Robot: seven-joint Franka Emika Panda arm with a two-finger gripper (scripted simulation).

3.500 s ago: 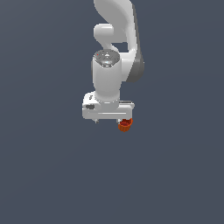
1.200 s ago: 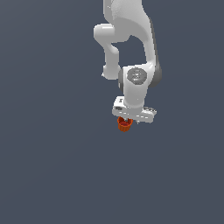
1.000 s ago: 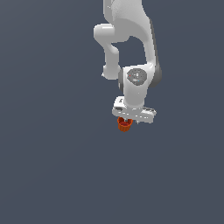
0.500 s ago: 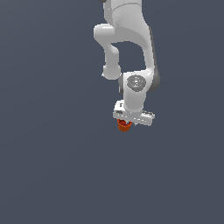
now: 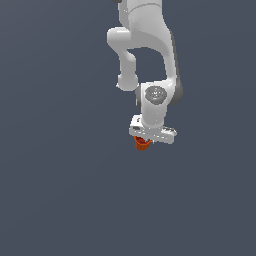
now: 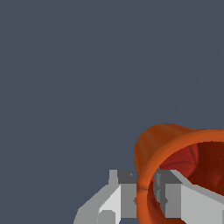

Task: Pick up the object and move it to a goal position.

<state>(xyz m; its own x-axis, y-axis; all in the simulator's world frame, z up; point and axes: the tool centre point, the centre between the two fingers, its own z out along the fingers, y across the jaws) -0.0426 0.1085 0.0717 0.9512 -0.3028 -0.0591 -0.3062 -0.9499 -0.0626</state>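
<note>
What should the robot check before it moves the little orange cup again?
1. Cup between the fingers: ok, one finger sits outside the wall and one inside the rim.
2. Gripper shut on the cup: ok, the wrist view shows the wall pinched.
3. Cup whole, not broken: ok, its rim looks round.
4. Cup upright: ok, its opening faces up in the exterior view.
5. Cup lifted off the ground: cannot tell, the plain grey background shows no shadow or surface.
6. Where the goal is: cannot tell, no marker shows in either view.
</note>
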